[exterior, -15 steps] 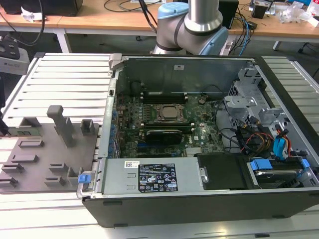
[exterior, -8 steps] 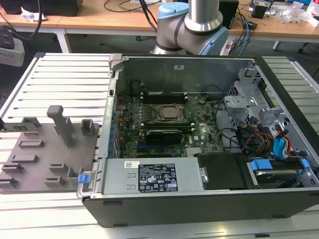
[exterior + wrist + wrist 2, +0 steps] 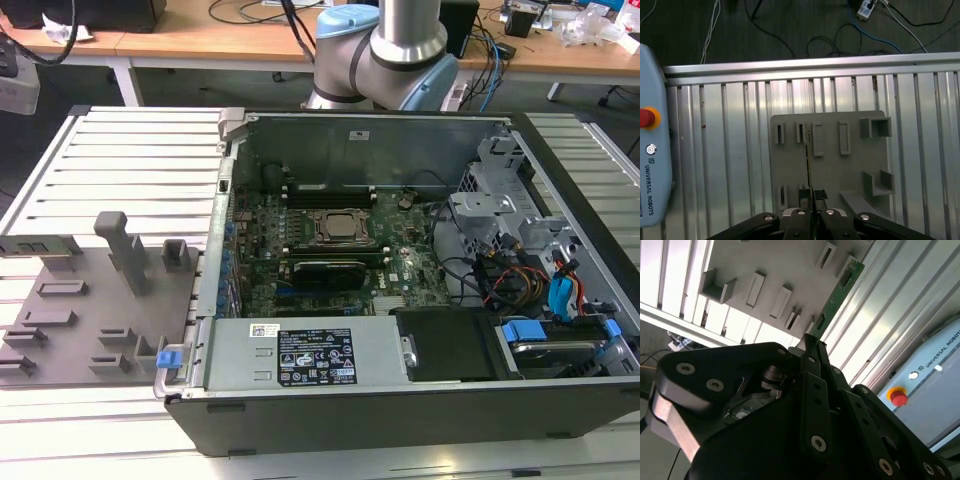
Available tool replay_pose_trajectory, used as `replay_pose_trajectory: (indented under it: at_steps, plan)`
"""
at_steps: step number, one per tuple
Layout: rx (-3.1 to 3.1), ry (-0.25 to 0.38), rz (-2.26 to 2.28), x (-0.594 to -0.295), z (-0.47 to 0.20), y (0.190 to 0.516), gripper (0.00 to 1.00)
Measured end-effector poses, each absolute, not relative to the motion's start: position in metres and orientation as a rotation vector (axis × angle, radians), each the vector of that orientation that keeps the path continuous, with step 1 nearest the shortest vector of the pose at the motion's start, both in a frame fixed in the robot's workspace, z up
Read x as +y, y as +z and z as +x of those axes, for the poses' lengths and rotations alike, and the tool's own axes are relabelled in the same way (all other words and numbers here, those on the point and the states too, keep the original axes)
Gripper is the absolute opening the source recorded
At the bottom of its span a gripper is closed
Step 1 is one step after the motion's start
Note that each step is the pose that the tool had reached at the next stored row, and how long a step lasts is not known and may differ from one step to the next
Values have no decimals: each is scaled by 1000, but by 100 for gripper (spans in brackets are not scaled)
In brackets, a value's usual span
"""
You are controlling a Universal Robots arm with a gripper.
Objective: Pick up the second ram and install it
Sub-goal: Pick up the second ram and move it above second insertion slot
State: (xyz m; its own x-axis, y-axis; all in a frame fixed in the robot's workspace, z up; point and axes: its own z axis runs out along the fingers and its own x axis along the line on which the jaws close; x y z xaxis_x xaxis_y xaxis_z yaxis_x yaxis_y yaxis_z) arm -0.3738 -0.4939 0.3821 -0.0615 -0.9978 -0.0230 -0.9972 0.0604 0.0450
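Gripper (image 3: 811,344) pinches the ram (image 3: 839,292) over the fixture (image 3: 835,172). Pickup looks done; seating needs square alignment with mid-frame slots (image 3: 325,192).

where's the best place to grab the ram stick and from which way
Likely across its two broad flat faces, coming in over a thin edge: the second ram is a thin flat board, so only the faces give a firm hold. The pincer is shut on it that way.
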Motion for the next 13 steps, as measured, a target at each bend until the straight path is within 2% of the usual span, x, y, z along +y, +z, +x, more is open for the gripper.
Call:
replay_pose_trajectory:
  at_steps: [13]
  plan:
    - [-2277, -76, 2142, -492, -374, 414, 13]
